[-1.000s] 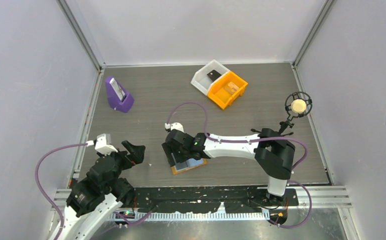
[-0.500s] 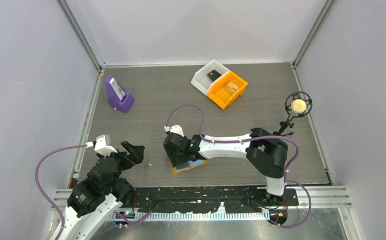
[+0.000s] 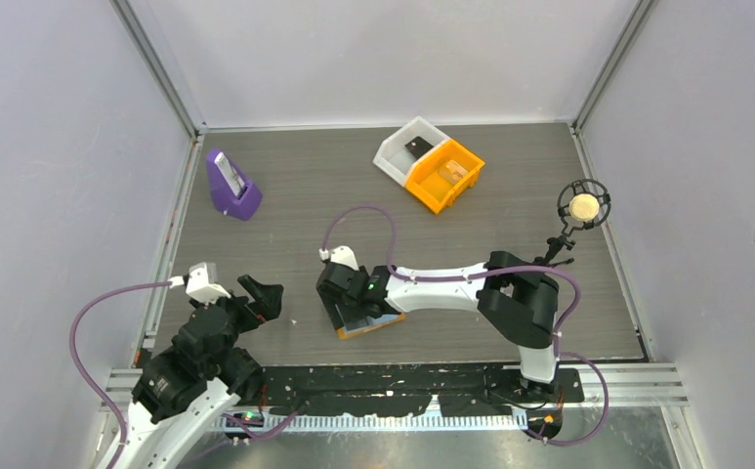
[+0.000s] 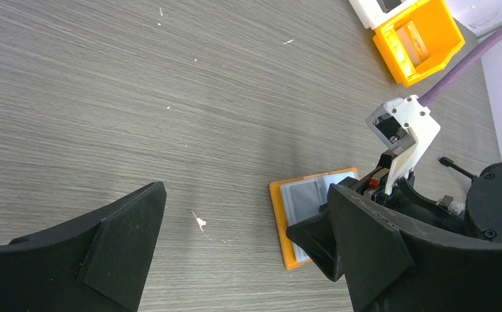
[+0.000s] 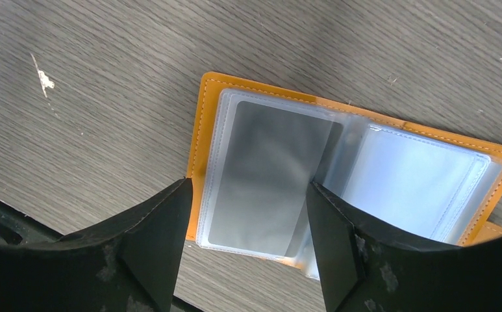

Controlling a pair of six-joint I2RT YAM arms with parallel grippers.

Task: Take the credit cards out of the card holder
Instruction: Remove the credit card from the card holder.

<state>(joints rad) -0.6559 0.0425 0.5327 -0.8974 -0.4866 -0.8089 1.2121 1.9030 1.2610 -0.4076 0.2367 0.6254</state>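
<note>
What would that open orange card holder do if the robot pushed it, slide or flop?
The card holder lies open and flat on the table, so it would probably slide rather than roll or tip. Its clear sleeves look thin and shiny, so they are likely floppy and slippery to grip.

A dark grey wood-grain table point(image 3: 305, 186) was enclosed by pale walls point(image 3: 383, 59). Near its far left corner a purple stand point(image 3: 233, 195) was seen, with a flat white and grey item point(image 3: 226, 172) propped tilted in it. Towards the far right, a white bin point(image 3: 389, 156) and an orange bin point(image 3: 430, 198) were set touching side by side; something dark was held in the white one, something pale brown in the orange one. A black ring with a gold disc point(image 3: 582, 205) was mounted on a small stand at the right edge. White specks point(image 4: 200, 223) were scattered on the tabletop.
</note>
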